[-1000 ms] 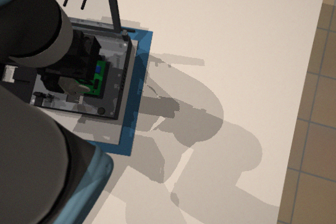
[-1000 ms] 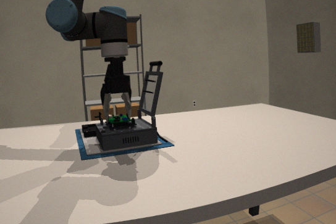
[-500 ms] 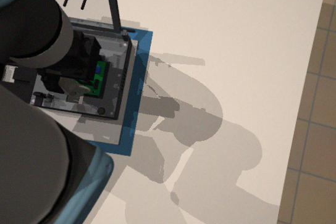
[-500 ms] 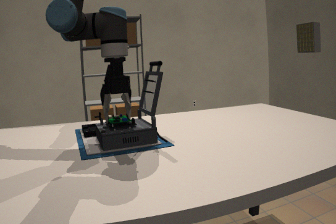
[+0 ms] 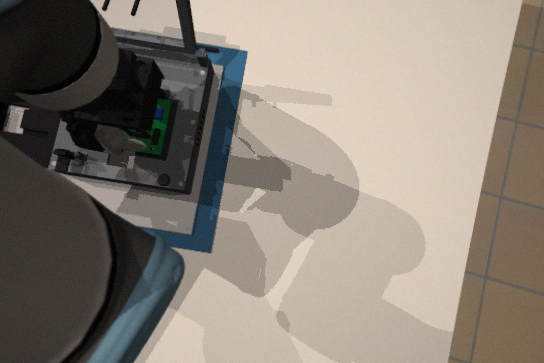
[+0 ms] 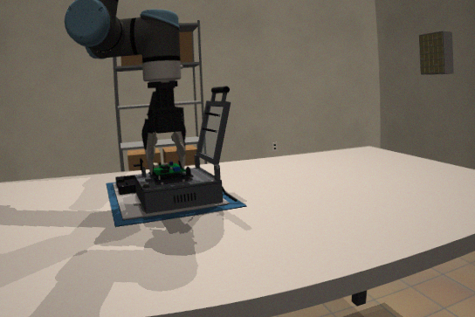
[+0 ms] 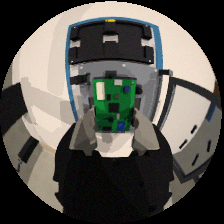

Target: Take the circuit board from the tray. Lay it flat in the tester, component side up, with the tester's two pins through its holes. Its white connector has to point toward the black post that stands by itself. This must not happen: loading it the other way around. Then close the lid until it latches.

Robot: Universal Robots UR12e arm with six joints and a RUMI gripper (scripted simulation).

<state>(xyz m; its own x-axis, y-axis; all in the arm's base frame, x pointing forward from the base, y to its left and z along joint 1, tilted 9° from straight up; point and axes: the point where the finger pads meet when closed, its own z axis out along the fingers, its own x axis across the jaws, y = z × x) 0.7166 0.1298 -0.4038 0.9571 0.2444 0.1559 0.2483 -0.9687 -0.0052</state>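
So the tool [image 6: 165,166] is pointing straight down over the tester [image 6: 181,193], with its fingers [image 6: 150,149] about half open and clamped on the two long edges of the circuit board [image 7: 114,105]. It's definitely got the board pinched between them, component side up. From the wrist view the green board fills the space right below the tool, with a white block near its far left corner and a small blue part on the right side. Whether that white block is the connector, I honestly can't tell at this size.

The board sits right at the tester's top face; from the exterior view it looks just at or barely above the bed, and I can't say if it's touching or if any pins are through the holes. The tester's lid [image 6: 214,128] stands up open just to the right of the tool, tilted back a little, handle at the top.

Beyond the tool, on the far side of the tester, is the black tray [image 7: 111,41], on the same blue mat [image 6: 131,219] as the tester. All of it rests on the white table [image 6: 327,205]. In the top view a round black post [image 5: 163,179] shows at one corner of the tester, close to the board's edge. Behind the arm there's a metal shelf rack [image 6: 199,70] with boxes against the wall.
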